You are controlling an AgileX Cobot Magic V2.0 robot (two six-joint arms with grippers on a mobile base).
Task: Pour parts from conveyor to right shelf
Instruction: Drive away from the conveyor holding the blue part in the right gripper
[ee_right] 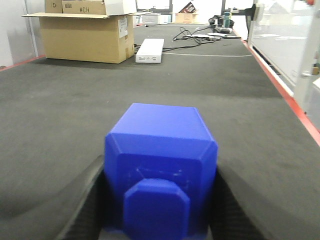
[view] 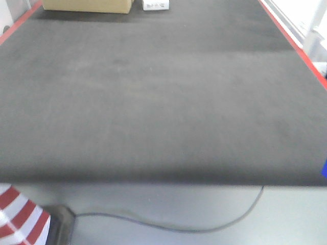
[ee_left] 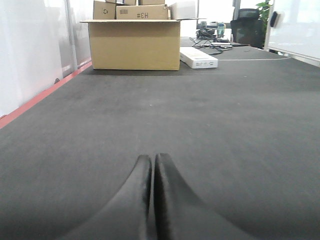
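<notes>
A bright blue boxy part point(ee_right: 160, 165) with a square stud facing the camera fills the right wrist view. My right gripper point(ee_right: 160, 200) is shut on it, one dark finger point(ee_right: 85, 200) against each side, well above the dark grey conveyor belt point(ee_right: 75, 100). A sliver of blue point(view: 324, 169) shows at the right edge of the front view. My left gripper point(ee_left: 152, 165) is shut with nothing in it, well above the conveyor point(ee_left: 225, 125). The right shelf is out of view.
An open cardboard box point(ee_left: 134, 44) and a flat white box point(ee_left: 199, 57) sit at the belt's far end. Red stripes point(view: 291, 38) run along both belt edges. A grey cable point(view: 179, 224) lies on the floor below the belt's near edge, beside a red-and-white striped object point(view: 18, 214).
</notes>
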